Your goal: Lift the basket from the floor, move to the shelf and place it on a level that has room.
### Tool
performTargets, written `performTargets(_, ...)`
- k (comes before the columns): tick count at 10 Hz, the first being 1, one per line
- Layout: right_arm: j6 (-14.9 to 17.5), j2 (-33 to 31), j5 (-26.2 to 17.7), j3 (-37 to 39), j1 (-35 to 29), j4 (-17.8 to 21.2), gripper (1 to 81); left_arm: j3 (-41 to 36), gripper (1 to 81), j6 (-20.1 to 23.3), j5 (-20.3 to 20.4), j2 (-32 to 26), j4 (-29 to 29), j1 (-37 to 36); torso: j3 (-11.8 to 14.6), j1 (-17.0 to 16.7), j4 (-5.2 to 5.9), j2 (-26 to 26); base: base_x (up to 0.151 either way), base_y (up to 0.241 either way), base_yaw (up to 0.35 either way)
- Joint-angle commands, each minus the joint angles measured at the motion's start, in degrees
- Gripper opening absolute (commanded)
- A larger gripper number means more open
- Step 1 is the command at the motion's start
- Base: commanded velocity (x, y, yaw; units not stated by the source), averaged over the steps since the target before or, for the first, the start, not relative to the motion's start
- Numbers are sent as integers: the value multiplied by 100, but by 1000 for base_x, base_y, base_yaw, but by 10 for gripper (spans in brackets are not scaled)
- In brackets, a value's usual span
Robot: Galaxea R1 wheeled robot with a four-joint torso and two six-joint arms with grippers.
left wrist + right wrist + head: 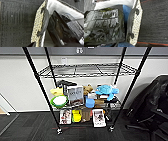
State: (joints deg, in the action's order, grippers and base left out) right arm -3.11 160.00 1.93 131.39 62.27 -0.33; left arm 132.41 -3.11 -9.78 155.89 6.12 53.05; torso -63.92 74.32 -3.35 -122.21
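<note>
The shelf (40,82) is a black wire rack standing straight ahead against the white wall in the head view. Its upper wire-grid level (87,70) lies bare. The two tiers below it are crowded with things. The basket's tan woven side (37,25) and dark curved handle (45,21) sit close under my left wrist, above dark carpet. From the right wrist I see the basket's other woven side (137,25) with its handle (129,22). Inside lie a black printed bag (105,23) and a blue item (126,11). A white lining (56,6) shows along the rim.
A black office chair (155,104) stands to the right of the rack. A green bowl (59,101), a blue plush (107,90), books and boxes fill the lower tiers. A red line (70,127) marks the dark carpet in front of the rack's wheels.
</note>
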Motion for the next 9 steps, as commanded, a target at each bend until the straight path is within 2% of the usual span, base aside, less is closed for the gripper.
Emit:
performTargets(1, -32, -62, -219, -53, -631, 172, 811, -31, 811, 12, -446, -67, 56, -783, 0, 369, 0, -573, 0, 0, 0)
performTargets(4, -24, -28, -306, -80, -851, 287, 811, 4, 811, -6, -455, -6, 74, -1046, -129, 666, 0, -1043, 0, 0, 0)
performTargets(6, -32, 52, -351, -36, -931, 323, 811, 74, 811, 3, -613, 48, 118, -1108, -133, 928, 0, -1462, 0, 0, 0)
performTargets(7, -32, 70, -351, -27, -948, 332, 811, 118, 811, 3, -578, 65, 118, -1047, -133, 684, 0, -1088, 0, 0, 0)
performTargets(9, -32, 105, -351, 17, -965, 341, 811, 162, 811, 3, -508, 100, 127, -915, -133, 806, 0, -1281, 0, 0, 0)
